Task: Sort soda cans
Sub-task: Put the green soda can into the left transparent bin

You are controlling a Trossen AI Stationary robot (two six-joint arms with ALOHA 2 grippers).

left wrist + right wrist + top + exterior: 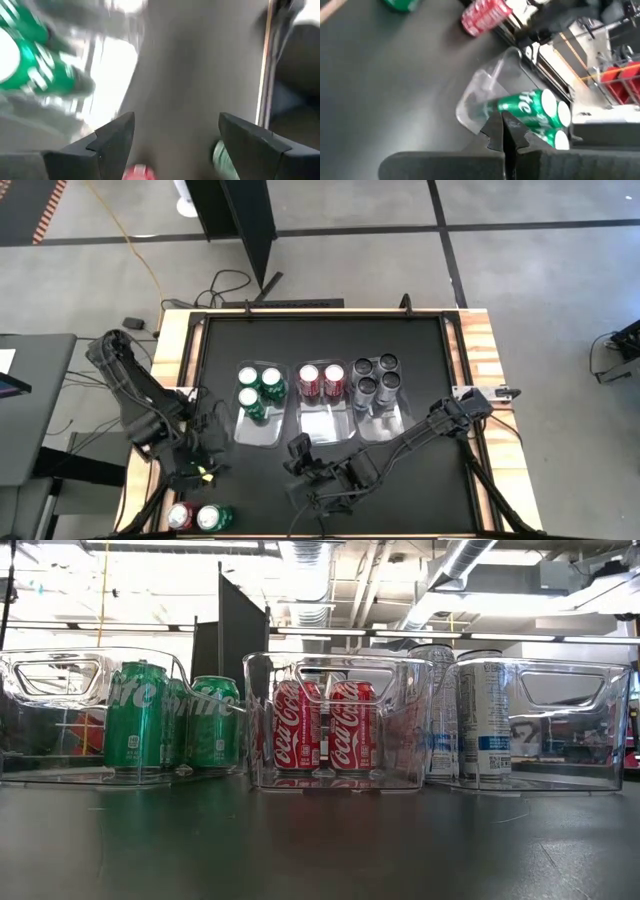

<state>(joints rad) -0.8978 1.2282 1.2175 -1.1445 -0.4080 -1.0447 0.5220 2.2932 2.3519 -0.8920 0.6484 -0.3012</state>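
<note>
While three clear trays sit side by side across the middle of the worktop, the sorting isn't done. Left tray [258,435]: three green cans [260,391] upright at its far end, near end bare. Middle tray [322,425]: two red cans [320,381] side by side at the far end. Right tray [383,423]: four grey cans [376,381] in a square block, also at the far end.

Two strays stand at the near-left corner of the worktop, a loose red can [180,516] and a loose green can [212,517], touching or nearly so.

Left gripper [200,472] hangs by the left edge, just beyond those two, with its jaws spread wide and nothing between them. Right gripper [300,452] sits near the near edge, just in front of the middle tray, jaws pressed together and carrying nothing.
</note>
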